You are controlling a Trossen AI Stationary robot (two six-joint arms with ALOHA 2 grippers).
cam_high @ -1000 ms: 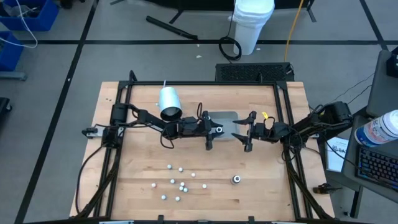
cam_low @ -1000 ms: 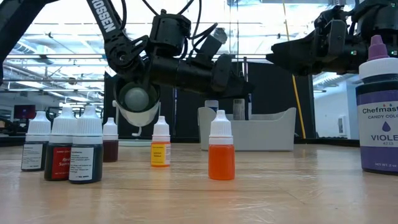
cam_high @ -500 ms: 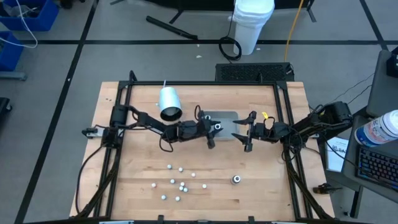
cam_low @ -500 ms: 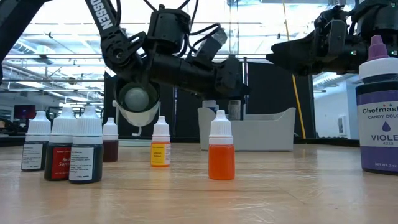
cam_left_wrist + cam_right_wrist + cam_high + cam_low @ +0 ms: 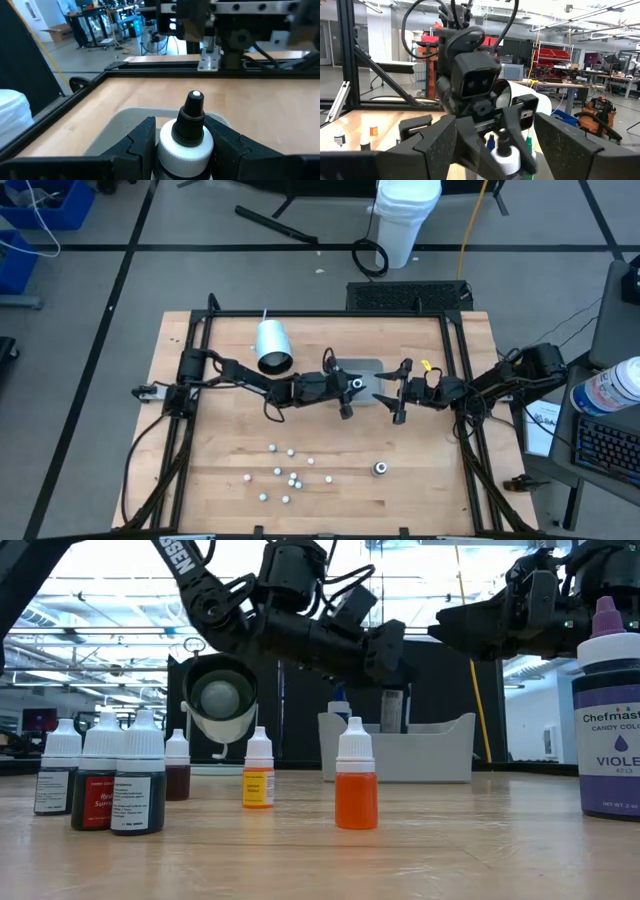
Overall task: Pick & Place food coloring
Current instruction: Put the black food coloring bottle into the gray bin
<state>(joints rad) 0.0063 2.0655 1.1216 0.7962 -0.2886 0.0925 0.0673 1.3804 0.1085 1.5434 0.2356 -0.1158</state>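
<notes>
In the left wrist view a food coloring bottle (image 5: pixel 186 142) with a white cap and a black nozzle stands between the fingers of my left gripper (image 5: pixel 182 132), which is shut on it. That gripper (image 5: pixel 346 394) hovers over the clear grey tray (image 5: pixel 358 366) at mid-table. The right wrist view shows the same bottle (image 5: pixel 506 159) from the other side. My right gripper (image 5: pixel 392 395) waits open just right of the tray. Several more bottles (image 5: pixel 355 785) stand upright on the near part of the table (image 5: pixel 285 475). My left gripper pinches the bottle's white cap (image 5: pixel 162 150) by its sides between the two fingers. The fingers lie nearly level and come from the table's left. The bottle stands upright with its black nozzle (image 5: pixel 192 107) up. Its lower part shows below the fingers.
A big white cup (image 5: pixel 272 346) lies on its side left of the tray. A larger violet bottle (image 5: pixel 380 468) stands at the near right. Black frame rails (image 5: pixel 200 330) run along the table's left, right and far edges.
My left gripper has risen a little and tipped up toward level, shifting slightly toward the table's right with the bottle still in its hold. My right arm has kept still.
</notes>
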